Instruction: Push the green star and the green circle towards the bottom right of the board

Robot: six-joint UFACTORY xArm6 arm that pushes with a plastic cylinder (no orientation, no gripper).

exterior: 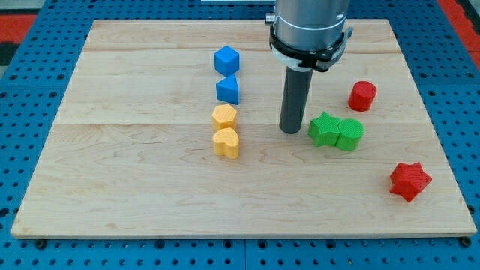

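With no jaws to open or close, my tip (pixel 291 131) stands just left of the green star (pixel 324 129), which touches the green circle (pixel 349 134) beyond it, probably so that one push drives both toward the board (pixel 150 202)'s bottom right.

Board: light wooden board (pixel 150 195), lying flat on a blue perforated surface (pixel 30 75).
Blue blocks: blue cube (pixel 226 59) near the view's top; second blue block (pixel 228 89) just below it, close but apart.
Yellow blocks: yellow hexagonal block (pixel 224 117) touching yellow heart (pixel 226 142) below it.
Column: all four stand in one line left of centre.
Red blocks: red cylinder (pixel 362 96) at the view's right; red star (pixel 409 181) near the bottom right, well apart.
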